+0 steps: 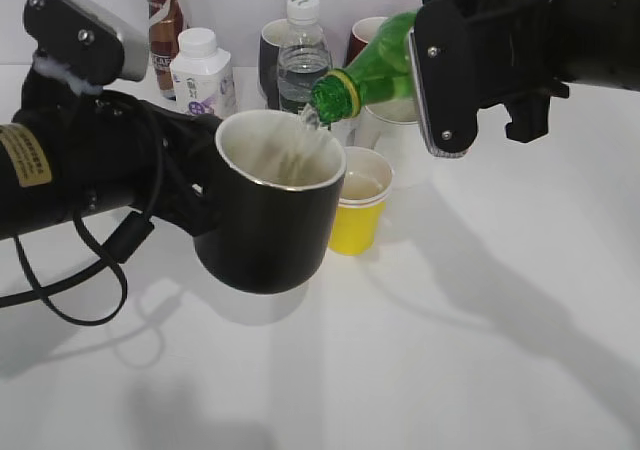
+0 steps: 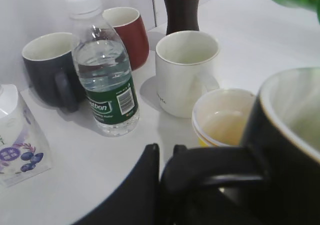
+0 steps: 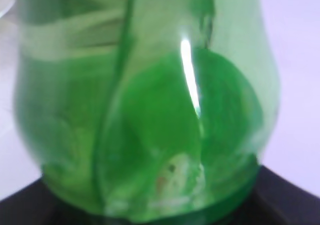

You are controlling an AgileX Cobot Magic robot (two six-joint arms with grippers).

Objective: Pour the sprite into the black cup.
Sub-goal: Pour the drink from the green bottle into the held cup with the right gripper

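Black cup in left hand, sprite tilted above, right hand

The water bottle's green label reads "...bon"; other print is unreadable.

My outside camera sits in front of the table, looking down at a slant across the black cup and the tipped green bottle toward the back wall, close enough that both my arms run off the frame. My left wrist cam rides right behind that same cup, low and facing the back row, so it shares the water bottle and yellow cup with the outside view. My right wrist cam is basically jammed against the green bottle, which blurs and fills nearly the whole shot.
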